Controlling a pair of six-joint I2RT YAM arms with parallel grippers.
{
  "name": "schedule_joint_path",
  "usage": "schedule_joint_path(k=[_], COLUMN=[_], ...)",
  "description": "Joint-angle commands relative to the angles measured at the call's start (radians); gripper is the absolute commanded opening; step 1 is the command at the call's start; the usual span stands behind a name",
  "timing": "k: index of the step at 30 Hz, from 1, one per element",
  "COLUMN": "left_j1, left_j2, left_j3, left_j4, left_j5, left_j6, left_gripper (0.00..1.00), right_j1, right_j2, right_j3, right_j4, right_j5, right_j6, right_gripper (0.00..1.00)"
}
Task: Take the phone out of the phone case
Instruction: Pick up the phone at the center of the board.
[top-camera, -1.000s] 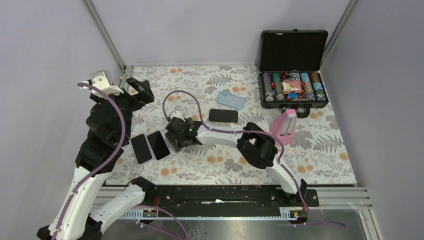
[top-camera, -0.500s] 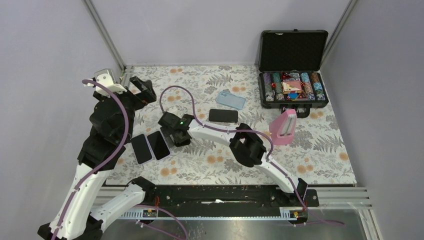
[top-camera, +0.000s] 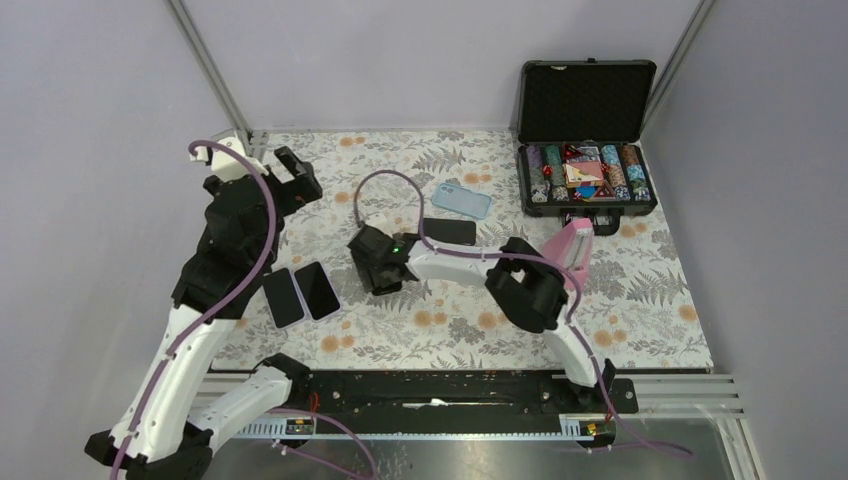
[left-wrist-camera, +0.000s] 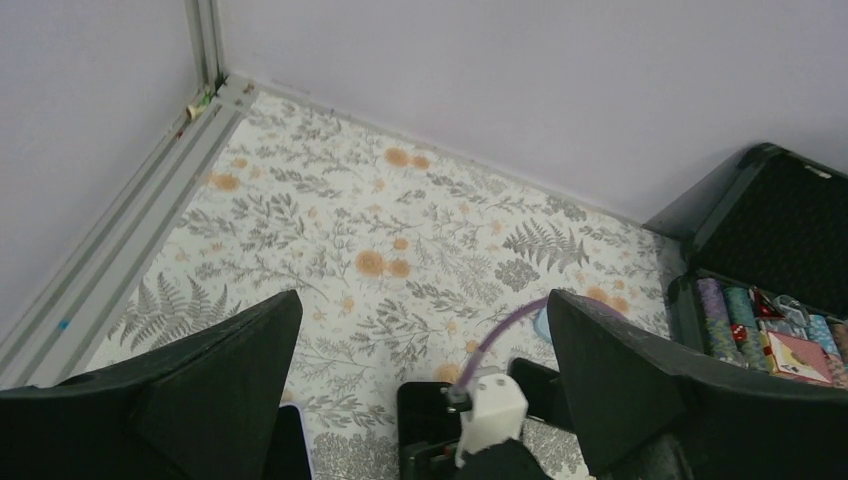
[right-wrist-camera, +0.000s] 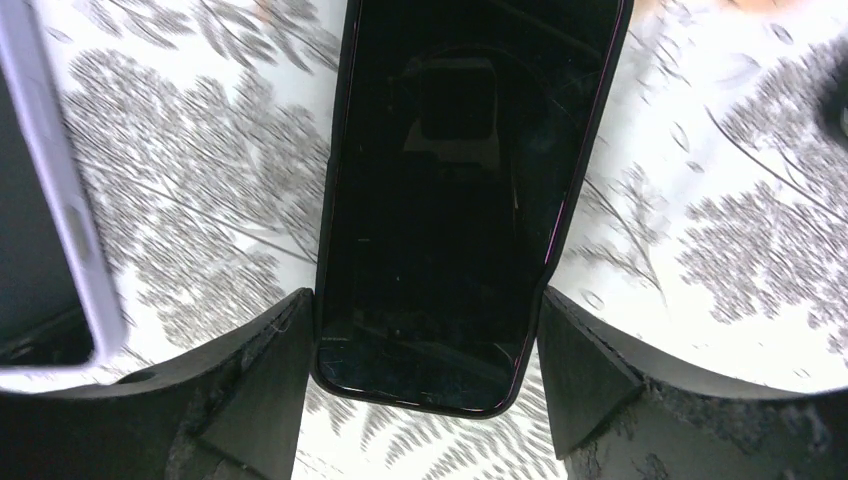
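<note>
Grey walls (top-camera: 420, 60) stand round a flowered tabletop (top-camera: 450, 335). At its near left a black phone (right-wrist-camera: 460, 200) lies flat, screen up, a dark rim round the glass. Just beside it on the left, not touching, lies a second phone (right-wrist-camera: 35, 270) with a pale lilac edge. The right gripper (right-wrist-camera: 425, 305) is over the black phone's near end. Its two fingers (right-wrist-camera: 250, 400) stand apart, one close against each long edge, gripping the phone between them. Further back, beyond the right arm (top-camera: 450, 268), another black phone (top-camera: 455, 231) and a light blue case (top-camera: 462, 200) lie near each other. A pink object (top-camera: 568, 255) stands to the right, and an open black box of poker chips (top-camera: 585, 185) sits at the far right corner. The left gripper (left-wrist-camera: 422, 305) hangs in the air over the far left of the tabletop, fingers (left-wrist-camera: 200, 400) spread wide.
</note>
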Motion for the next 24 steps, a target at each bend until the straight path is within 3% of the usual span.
schedule_joint_path(k=[1,7,13,16,24], left_j1=[0.056,0.136,0.201,0.250,0.278], left_j2=[0.044,0.058,0.014,0.032,0.279], left_j3=[-0.007,-0.121,-0.358,-0.441,-0.555], left_j4=[-0.046,-0.059,0.035,0.093,0.436], left_j5=[0.058,0.213,0.333,0.464,0.901], left_j6=[-0.114,-0.258,-0.331,-0.365,-0.414], left_gripper=[0.99,0.99,0.99,0.99,0.90], right_j1=[-0.071,-0.164,-0.242,-0.290,-0.310], right_j2=[-0.105,-0.223,-0.279,-0.303,-0.332], right_j3=[-0.209,-0.358,-0.445,-0.507,-0.512], right_j4=[0.015,0.204,0.371,0.530,0.605], right_j5=[-0.093,-0.378,-0.617,-0.745,-0.867], right_j6=[0.004,0.028,0.117,0.182,0.188], right_gripper=[0.51,0.51,0.51,0.50,0.48])
